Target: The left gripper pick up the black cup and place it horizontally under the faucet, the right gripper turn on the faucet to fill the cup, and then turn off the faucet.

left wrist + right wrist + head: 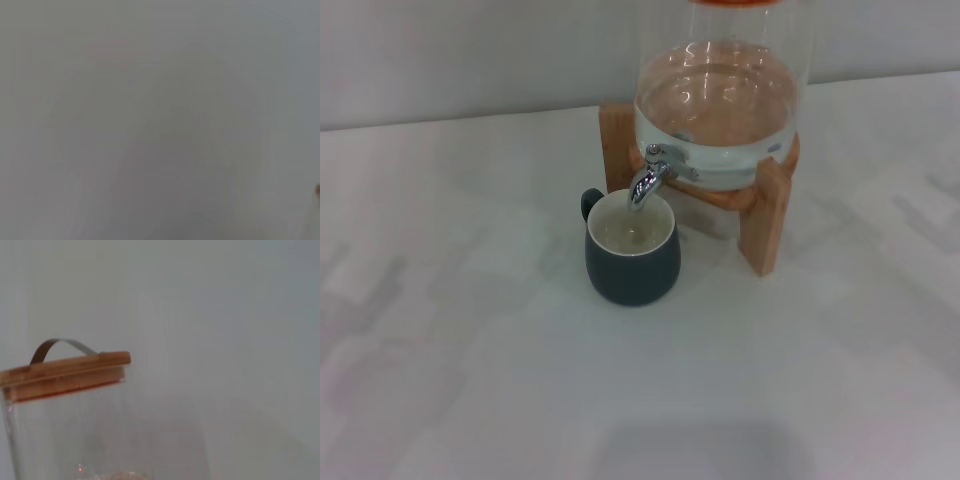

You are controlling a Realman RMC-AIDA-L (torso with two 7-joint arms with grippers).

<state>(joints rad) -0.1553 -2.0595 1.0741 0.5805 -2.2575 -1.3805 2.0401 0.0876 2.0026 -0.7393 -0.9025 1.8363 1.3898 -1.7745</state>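
The black cup (632, 252) stands upright on the white table, directly under the chrome faucet (648, 178). It is dark grey-blue with a cream inside, its loop handle points to the back left, and liquid shows inside it. The faucet sticks out of the clear glass dispenser (720, 100), which holds water. Neither gripper shows in the head view. The left wrist view shows only a blank grey surface. The right wrist view shows the dispenser's upper part (65, 435) with its wooden lid (62, 372) and metal handle.
The dispenser sits on a wooden stand (765, 215) at the back of the white table (470, 350). A pale wall runs behind it.
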